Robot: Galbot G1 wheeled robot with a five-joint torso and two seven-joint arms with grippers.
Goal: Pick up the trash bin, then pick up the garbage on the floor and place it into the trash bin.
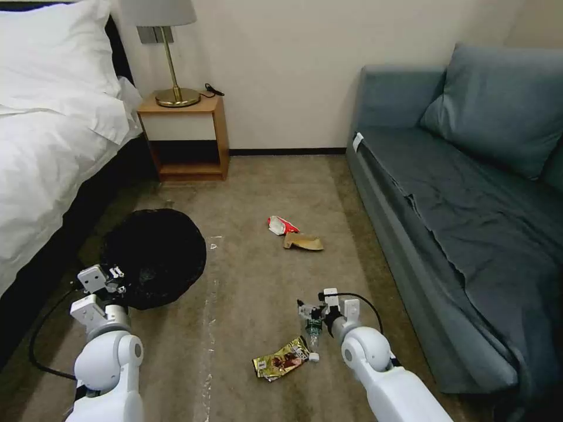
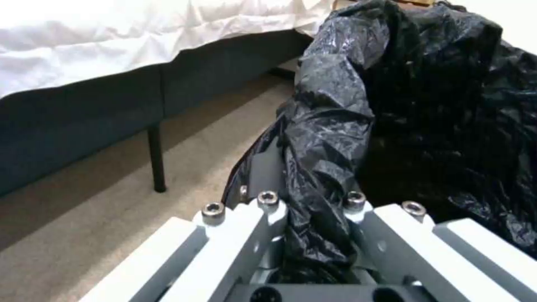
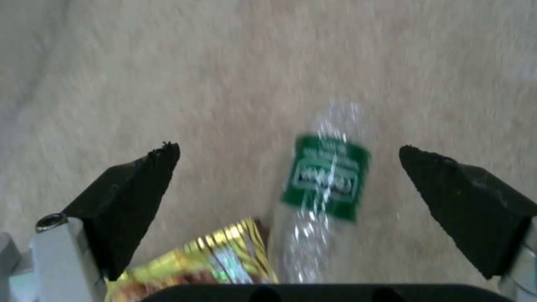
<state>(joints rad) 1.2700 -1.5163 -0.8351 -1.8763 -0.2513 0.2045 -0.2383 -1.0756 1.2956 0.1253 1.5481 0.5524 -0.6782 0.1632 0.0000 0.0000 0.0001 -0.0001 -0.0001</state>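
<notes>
Left gripper (image 2: 310,209) clamps black-bag-lined round trash bin (image 1: 153,257) rim — right gripper (image 3: 288,167) spread wide over clear green-labelled plastic bottle (image 3: 321,188).

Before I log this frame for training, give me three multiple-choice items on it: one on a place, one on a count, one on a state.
1. Where is the trash bin?
A. beside the bed
B. on the sofa
C. on the nightstand

2. How many litter pieces lie on the carpet?
A. two
B. four
C. six

3. How is the right gripper?
A. shut on the foil wrapper
B. open over the bottle
C. shut on the lamp

Answers: 1 A, it is held off the floor beside the bed, the left gripper clamped on its rim. 2 B: bottle, foil wrapper, red-and-white wrapper, tan paper scrap. 3 B, its fingertips stand wide either side of the bottle.
</notes>
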